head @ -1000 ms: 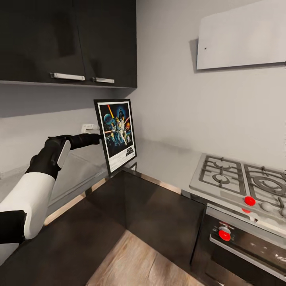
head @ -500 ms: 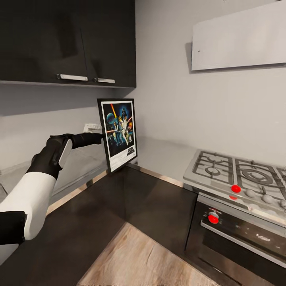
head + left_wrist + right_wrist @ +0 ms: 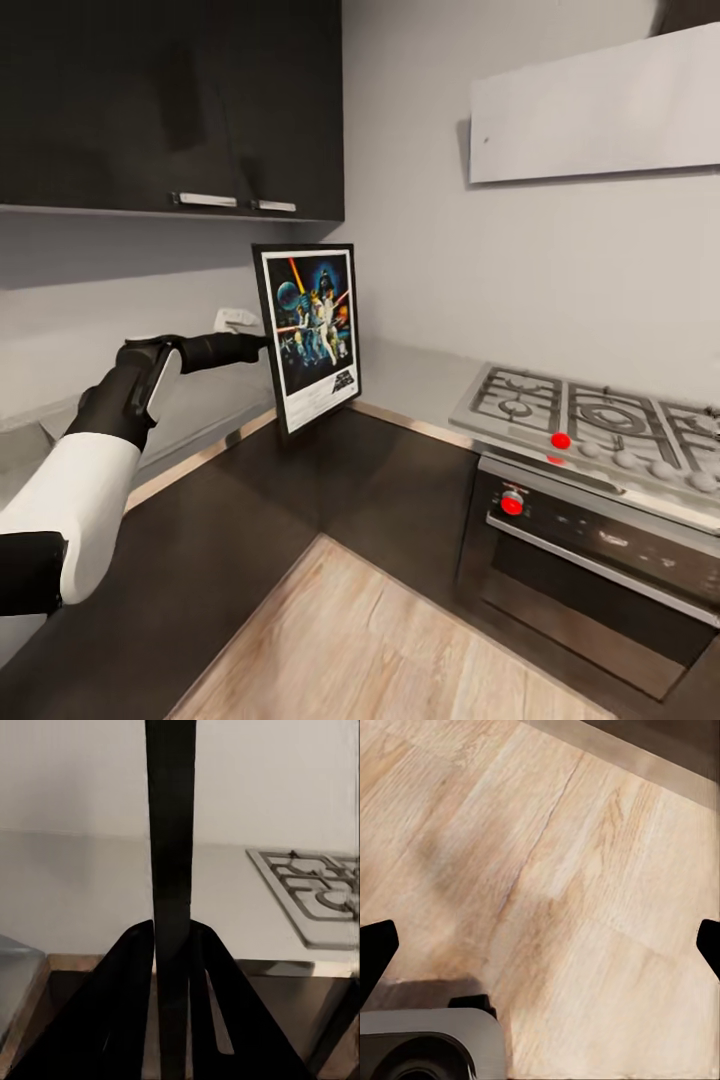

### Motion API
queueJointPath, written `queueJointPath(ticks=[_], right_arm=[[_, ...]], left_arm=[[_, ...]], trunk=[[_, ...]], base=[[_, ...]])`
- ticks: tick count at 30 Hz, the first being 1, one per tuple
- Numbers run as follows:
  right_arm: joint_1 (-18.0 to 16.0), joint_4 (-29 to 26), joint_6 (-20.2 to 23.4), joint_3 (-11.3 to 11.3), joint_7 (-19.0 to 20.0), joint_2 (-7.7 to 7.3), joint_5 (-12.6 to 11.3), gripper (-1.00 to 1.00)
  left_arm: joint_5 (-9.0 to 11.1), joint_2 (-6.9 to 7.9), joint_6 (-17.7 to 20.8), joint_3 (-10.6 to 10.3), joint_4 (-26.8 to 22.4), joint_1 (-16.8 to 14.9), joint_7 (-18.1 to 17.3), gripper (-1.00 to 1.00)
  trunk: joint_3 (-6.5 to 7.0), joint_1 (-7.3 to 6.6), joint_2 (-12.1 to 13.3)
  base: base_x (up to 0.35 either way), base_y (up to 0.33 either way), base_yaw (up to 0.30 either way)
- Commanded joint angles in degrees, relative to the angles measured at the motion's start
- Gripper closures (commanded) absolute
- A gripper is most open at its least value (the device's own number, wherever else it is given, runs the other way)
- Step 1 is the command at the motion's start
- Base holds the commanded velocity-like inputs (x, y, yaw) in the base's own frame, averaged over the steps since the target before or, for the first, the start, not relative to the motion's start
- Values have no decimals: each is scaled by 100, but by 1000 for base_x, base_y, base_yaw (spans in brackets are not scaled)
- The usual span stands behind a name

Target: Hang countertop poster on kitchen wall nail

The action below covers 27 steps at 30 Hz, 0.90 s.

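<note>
Pinching the poster (image 3: 309, 336) by its left edge, the left tool (image 3: 262, 343) holds it upright in the air above the corner of the bench (image 3: 410, 375), left of the hob (image 3: 590, 425); the right tool (image 3: 540, 945) is spread over the wood floor (image 3: 585, 855)

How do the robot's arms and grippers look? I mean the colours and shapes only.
The left arm has a rounded white shell, with black joint sections and a slim black wrist ahead of it. A pale grey panel sits on its black elbow part. The left gripper has two flat, tapering black fingers. The right gripper shows two black fingertips.
</note>
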Motion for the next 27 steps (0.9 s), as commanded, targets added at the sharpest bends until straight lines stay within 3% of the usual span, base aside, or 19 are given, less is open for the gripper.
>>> queueJointPath(ticks=[1,7,10,15,18,22,27], right_arm=[[3,-9,-5,-3,57,-2,-61,-100],[3,-9,-5,-9,57,0,-61,-100],[3,-9,-5,-7,57,-21,-61,-100],[-2,-14,-6,-10,61,-92,-69,-100],[-23,-29,-11,-10,62,-109,-89,-100],[-102,-87,-23,-11,66,-164,-96,-100],[-243,-284,-19,-5,62,-209,-85,-100]], left_arm=[[40,6,34,-17,-32,-1,9,100],[44,6,34,-20,-274,4,-186,100],[42,6,36,-21,-485,15,-670,100],[45,6,41,-23,-893,188,-1031,100],[48,4,48,-24,-1267,469,-1134,100],[49,0,66,-25,-2183,1299,-1573,100],[53,4,68,-20,-2671,1913,-1926,100]], trunk=[[-5,-3,-3],[-5,-3,-3],[-5,-3,-3],[-5,-3,-3],[-5,-3,-3],[-5,-3,-3],[-5,-3,-3]], base=[[-338,0,0],[-338,0,0],[-338,0,0],[-338,0,0],[-328,0,0],[-107,0,0],[-23,0,0]])
